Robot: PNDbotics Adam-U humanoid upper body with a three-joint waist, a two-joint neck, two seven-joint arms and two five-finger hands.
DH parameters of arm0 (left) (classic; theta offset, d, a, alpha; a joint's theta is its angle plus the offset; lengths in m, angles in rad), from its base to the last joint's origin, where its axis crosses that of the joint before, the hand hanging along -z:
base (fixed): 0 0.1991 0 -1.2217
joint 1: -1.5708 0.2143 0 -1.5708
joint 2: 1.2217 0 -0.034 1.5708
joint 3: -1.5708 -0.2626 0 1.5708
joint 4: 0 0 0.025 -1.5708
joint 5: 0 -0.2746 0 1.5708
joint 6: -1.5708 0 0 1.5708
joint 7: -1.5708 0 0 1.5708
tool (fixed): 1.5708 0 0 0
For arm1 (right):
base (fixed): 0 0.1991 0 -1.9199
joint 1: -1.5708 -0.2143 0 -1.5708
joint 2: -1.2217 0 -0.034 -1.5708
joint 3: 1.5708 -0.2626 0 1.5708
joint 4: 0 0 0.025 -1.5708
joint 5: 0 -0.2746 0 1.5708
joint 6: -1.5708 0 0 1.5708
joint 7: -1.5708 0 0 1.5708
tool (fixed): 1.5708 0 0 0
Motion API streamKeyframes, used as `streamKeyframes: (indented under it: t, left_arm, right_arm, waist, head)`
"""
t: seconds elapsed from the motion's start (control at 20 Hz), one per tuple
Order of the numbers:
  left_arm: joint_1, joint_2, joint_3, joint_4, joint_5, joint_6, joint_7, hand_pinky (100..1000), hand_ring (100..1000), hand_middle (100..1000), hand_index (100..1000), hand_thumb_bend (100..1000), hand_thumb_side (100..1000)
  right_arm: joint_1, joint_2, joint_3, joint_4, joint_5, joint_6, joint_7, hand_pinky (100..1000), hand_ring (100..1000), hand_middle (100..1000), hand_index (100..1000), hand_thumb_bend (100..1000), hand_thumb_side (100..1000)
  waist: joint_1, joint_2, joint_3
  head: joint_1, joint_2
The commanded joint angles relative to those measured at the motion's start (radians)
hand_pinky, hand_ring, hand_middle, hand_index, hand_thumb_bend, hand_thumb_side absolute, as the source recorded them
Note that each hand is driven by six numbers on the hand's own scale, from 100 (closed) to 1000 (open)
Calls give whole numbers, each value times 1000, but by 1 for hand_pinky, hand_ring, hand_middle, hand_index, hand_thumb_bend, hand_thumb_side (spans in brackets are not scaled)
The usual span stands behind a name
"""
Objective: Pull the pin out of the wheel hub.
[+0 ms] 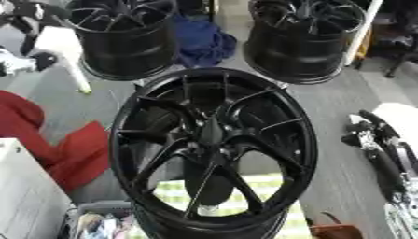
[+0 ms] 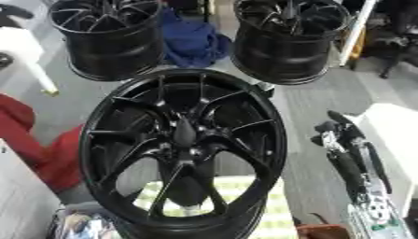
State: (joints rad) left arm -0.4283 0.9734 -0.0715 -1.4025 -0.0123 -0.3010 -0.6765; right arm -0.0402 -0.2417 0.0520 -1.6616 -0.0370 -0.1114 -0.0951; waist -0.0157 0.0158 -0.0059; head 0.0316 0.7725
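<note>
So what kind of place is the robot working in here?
Probably a wheel or auto workshop: a black wheel hub up close, two more black rims on the grey floor, and a blue cloth between them.

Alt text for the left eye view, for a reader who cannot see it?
A large black wheel hub fills the centre, spokes meeting at a dark pointed centre piece. Two more black wheels stand behind it, blue cloth between them. The robot's right hand rests at the right edge.

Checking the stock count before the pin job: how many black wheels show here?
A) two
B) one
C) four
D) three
D: one large wheel lies in front, and two more stand behind it, one far left, one far right, with a blue cloth between them.
</note>
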Motion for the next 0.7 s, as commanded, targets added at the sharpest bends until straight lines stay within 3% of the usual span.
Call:
streamKeyframes:
  t: [0.05,0.15,0.25,0.4,0.5,0.55,0.7]
  left_arm:
    - [77,-18,108,34,-67,17,52,621,1000,723,905,270,655]
    - [151,-81,177,45,-128,44,108,712,1000,815,955,358,781]
    - [208,-146,231,42,-178,74,167,738,1000,865,969,355,839]
    - [281,-257,308,9,-221,125,247,749,1000,908,977,323,858]
    - [317,-333,351,-25,-242,161,292,721,1000,885,965,281,867]
    - [330,-371,368,-43,-241,177,314,685,1000,825,941,205,871]
    - [360,-486,411,-109,-180,225,383,644,1000,776,917,132,879]
  right_arm:
    - [-12,-6,-11,-15,4,-2,-6,710,610,633,885,100,598]
    - [-13,-3,-12,-16,3,-2,-8,710,610,633,886,100,599]
    - [-14,0,-12,-16,2,-2,-8,710,610,633,886,100,604]
    - [-17,6,-12,-17,0,-1,-11,710,610,632,886,100,603]
    - [-18,10,-12,-17,-1,-1,-10,710,610,633,886,100,604]
    - [-19,12,-11,-17,-1,-2,-10,710,610,633,886,100,604]
    - [-19,17,-12,-16,-4,-2,-10,710,610,632,885,100,605]
  waist:
    - [0,-2,4]
    - [-3,1,5]
    - [-7,4,5]
    - [-11,9,6]
    - [-14,11,7]
    - [-15,12,7]
    - [-20,14,10]
  head:
    - [-4,-3]
    - [-1,-3]
    - [2,-3]
    - [6,-3]
    - [7,-3]
    - [6,-3]
    - [6,-3]
